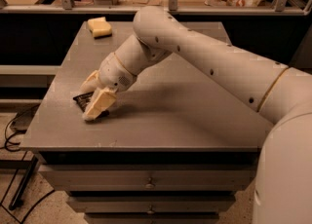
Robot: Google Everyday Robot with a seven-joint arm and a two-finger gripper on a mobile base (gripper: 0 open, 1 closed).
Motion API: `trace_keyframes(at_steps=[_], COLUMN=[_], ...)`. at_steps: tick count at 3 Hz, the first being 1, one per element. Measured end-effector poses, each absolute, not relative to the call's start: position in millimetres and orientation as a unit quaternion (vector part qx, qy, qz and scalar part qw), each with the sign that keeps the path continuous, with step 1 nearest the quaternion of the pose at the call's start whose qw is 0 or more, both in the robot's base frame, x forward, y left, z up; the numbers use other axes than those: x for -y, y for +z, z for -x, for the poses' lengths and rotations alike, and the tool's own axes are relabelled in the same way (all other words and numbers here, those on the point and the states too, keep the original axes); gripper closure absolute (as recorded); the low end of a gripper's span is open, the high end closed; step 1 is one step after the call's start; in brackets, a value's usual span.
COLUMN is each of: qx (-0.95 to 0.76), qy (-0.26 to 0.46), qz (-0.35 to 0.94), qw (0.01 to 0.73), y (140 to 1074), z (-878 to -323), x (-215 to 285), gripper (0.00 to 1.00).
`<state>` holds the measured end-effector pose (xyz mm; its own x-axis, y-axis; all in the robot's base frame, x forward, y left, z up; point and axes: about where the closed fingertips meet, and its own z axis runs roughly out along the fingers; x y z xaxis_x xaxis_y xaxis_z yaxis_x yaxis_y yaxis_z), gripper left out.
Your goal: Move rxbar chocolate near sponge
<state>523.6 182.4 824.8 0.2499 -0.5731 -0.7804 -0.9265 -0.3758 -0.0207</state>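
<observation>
Grey tabletop [195,121] under the low-bent arm [195,47], claw [91,100] closing on rxbar chocolate [81,100], sponge [99,27] well apart.

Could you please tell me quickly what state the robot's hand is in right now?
Hand: closing, low over the table, its fingers either side of the dark snack bar, not closed on it.

High view down onto table [195,116], claw [87,102] near left edge.

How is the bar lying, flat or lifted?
Flat: the bar rests on the table near its left edge, partly hidden under the gripper.
</observation>
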Motion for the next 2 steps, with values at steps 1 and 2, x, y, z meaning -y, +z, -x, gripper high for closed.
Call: trace_keyframes(at_steps=[1, 2], qx=[-0.516, -0.519], qy=[0.344, 0.322], qz=[0.724, 0.707], qw=[0.303, 0.357], y=[874, 928], z=[-553, -584], x=[-154, -128], gripper=[1.0, 1.0])
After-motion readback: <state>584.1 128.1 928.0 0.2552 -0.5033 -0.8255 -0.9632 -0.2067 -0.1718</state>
